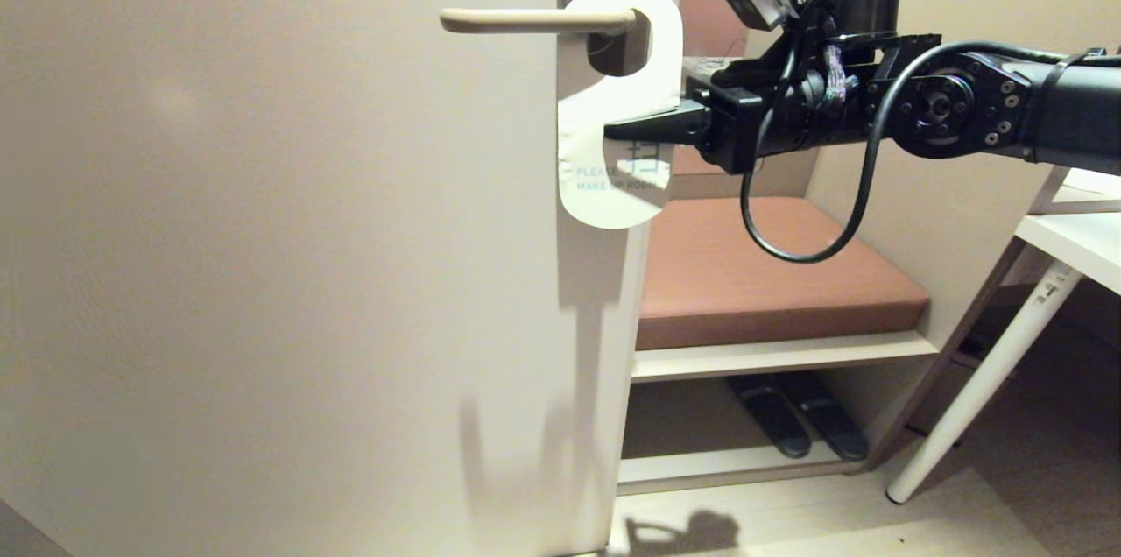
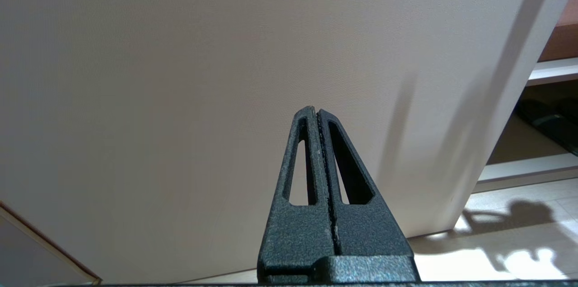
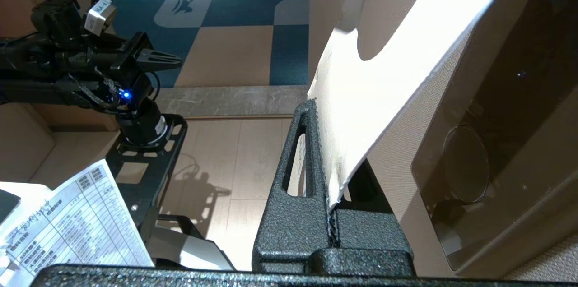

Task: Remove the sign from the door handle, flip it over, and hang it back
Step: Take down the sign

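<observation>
Right pincer (image 1: 613,133) clamping the sign (image 1: 623,66)
White sign is hanging on the door handle (image 1: 534,19); left pincer (image 2: 316,113) is sitting closed, empty.

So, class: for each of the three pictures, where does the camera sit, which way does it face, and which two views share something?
Head view: high on the robot, facing the door; right gripper pinches the sign hanging on the door handle.
Left wrist view: behind the shut left gripper, low, facing bare door.
Right wrist view: behind the right gripper, facing the sign.
Shared: head and right wrist views both show that grip.
</observation>
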{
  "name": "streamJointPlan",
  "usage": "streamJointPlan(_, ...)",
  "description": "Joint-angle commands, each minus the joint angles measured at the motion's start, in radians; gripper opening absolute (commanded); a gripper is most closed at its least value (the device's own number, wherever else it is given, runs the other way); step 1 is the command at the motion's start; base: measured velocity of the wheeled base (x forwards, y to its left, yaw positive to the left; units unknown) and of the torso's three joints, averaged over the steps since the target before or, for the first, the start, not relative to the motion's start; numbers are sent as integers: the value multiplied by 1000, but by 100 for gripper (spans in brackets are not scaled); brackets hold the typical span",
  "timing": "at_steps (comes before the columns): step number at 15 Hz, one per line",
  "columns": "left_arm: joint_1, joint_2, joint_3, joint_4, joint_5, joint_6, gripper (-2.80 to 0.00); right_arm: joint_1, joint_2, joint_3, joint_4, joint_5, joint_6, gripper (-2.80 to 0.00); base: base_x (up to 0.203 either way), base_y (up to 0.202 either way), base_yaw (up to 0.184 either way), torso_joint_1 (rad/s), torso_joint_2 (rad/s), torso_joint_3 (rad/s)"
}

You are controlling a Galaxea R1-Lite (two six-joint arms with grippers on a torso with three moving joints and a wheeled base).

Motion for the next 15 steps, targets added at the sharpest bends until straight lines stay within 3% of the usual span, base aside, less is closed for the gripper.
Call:
streamJointPlan(1, 0, 0, 0, 0, 0, 0, -280, 0, -5, 5, 0, 6, -2, -280, 0, 0, 0, 0, 0, 0)
streamJointPlan(15, 0, 0, 0, 0, 0, 0, -280, 13, -69, 45, 6, -1, 14, -280, 0, 0, 0, 0, 0, 0)
